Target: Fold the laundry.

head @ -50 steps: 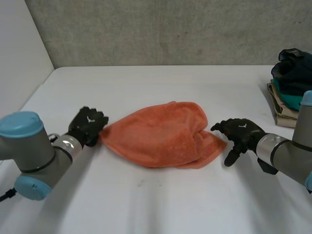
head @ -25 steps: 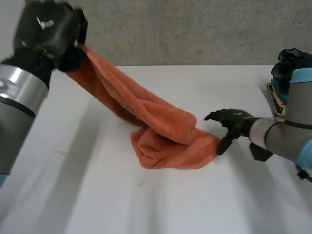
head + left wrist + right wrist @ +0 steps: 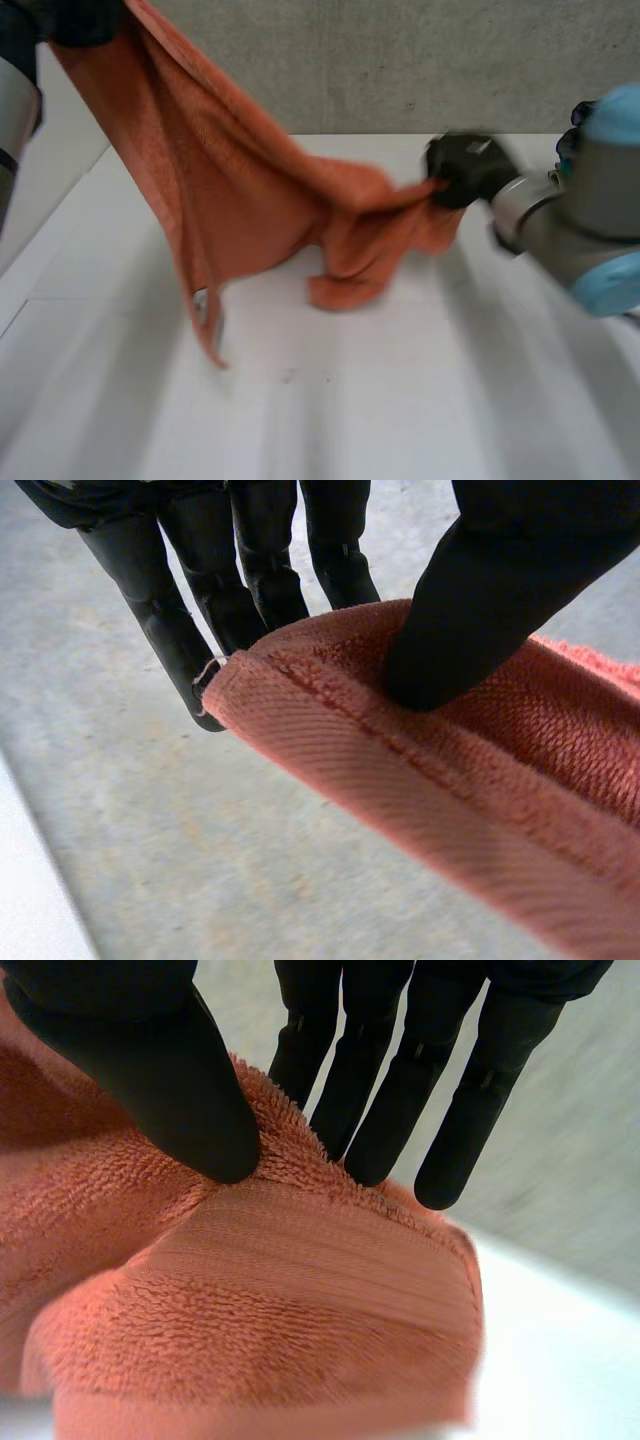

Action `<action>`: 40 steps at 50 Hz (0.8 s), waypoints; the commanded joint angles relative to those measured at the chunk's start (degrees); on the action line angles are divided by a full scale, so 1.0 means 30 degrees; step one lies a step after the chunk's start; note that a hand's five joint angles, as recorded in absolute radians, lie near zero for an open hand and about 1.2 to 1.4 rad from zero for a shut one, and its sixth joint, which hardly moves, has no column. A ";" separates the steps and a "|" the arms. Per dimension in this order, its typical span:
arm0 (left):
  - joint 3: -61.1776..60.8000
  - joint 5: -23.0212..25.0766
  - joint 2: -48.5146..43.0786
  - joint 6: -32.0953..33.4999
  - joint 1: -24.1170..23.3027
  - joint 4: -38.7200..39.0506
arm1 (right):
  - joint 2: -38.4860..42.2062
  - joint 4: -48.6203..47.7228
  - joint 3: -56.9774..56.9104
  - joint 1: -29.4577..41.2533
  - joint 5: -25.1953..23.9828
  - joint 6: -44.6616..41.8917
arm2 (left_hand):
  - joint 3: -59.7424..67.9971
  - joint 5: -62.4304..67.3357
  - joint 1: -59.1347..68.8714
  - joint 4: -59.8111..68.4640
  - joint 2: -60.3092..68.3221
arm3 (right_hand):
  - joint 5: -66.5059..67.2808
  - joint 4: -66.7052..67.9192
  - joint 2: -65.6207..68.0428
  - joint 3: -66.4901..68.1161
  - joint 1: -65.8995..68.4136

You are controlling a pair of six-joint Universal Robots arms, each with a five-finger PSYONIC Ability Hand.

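Head view: orange towel (image 3: 240, 200) stretched in air between left robot hand (image 3: 75, 18), raised high and mostly cut off at frame edge, and right robot hand (image 3: 465, 165). Lower fold sags onto desk (image 3: 400, 400). Small label (image 3: 201, 301) on hanging edge, writing unreadable.
Left wrist view: thumb and fingers (image 3: 240, 570) pinch towel's hemmed corner.
Right wrist view: thumb and fingers (image 3: 380, 1090) pinch towel's terry edge.

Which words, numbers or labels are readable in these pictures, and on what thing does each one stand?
No text is readable.
The orange towel carries a small label near its hanging edge: too small to read.
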 commanded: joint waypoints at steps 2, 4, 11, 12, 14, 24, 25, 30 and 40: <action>-0.1136 0.0177 0.0506 0.1863 0.2368 -0.0283 | -0.6084 0.2400 0.1861 -0.2596 -0.1892 -0.8757 | 0.3859 0.4653 0.4413 0.3727 0.3795 | 0.5129 0.3866 0.4443 0.4043 0.5498; -0.1722 0.0177 0.0477 0.2040 0.2780 -0.0780 | -0.6996 0.3166 0.1920 -0.2714 -0.2304 -0.8941 | 0.3859 0.4653 0.4413 0.3727 0.3795 | 0.5129 0.3866 0.4443 0.4043 0.5498; -0.3451 0.1347 -0.1335 0.2040 0.2928 -0.2070 | -0.8496 0.5540 0.2739 -0.2684 -0.3536 -0.9175 | 0.3859 0.4653 0.4413 0.3727 0.3795 | 0.5129 0.3866 0.4443 0.4043 0.5498; -0.3598 0.1494 -0.1803 0.2070 0.2927 -0.2100 | -0.8321 0.5977 0.2944 -0.2714 -0.3566 -0.9291 | 0.3859 0.4653 0.4413 0.3727 0.3795 | 0.5129 0.3866 0.4443 0.4043 0.5498; -0.3804 0.1613 -0.3180 0.2070 0.2956 -0.2042 | -0.7766 0.6274 0.2975 -0.2685 -0.3391 -0.9409 | 0.3859 0.4653 0.4413 0.3727 0.3795 | 0.5129 0.3866 0.4443 0.4043 0.5498; -0.0090 0.1584 -1.0182 0.2654 0.3015 -0.0462 | -0.1035 0.6016 -0.1026 -0.2305 -0.1053 -1.1871 | 0.3859 0.4653 0.4413 0.3727 0.3795 | 0.5129 0.3866 0.4443 0.4043 0.5498; 0.1512 0.1467 -1.0912 0.3033 0.3015 0.0091 | -0.0502 0.5634 -0.1793 -0.2217 -0.0699 -1.1842 | 0.3859 0.4653 0.4413 0.3727 0.3795 | 0.5129 0.3866 0.4443 0.4043 0.5498; 0.6413 0.1291 -1.1740 0.3564 0.2869 0.2523 | 0.0997 0.0428 -0.5488 -0.1484 0.1236 -1.0731 | 0.3859 0.4653 0.4413 0.3727 0.3795 | 0.5129 0.3866 0.4443 0.4043 0.5498; 0.7449 0.0939 -1.0335 0.2305 0.2254 0.8828 | -0.2133 -0.8873 -0.2483 -0.1366 0.2352 -0.7154 | 0.3859 0.4653 0.4413 0.3727 0.3795 | 0.5129 0.3866 0.4443 0.4043 0.5498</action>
